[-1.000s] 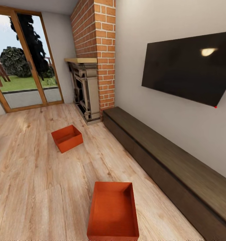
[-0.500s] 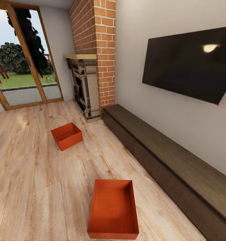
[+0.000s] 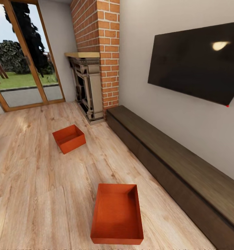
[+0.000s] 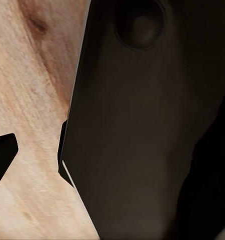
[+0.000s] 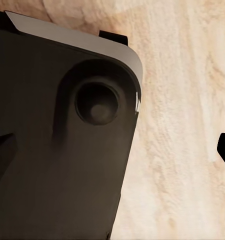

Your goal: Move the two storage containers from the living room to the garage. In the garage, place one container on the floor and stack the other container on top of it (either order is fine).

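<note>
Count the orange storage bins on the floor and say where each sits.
2. The near bin lies on the wood floor beside the dark bench; the far bin sits nearer the fireplace. None looks hidden.

We see a red brick chimney above an ornate grey fireplace, a wall-mounted black TV, a long dark low bench, and wood-framed glass doors.
</note>
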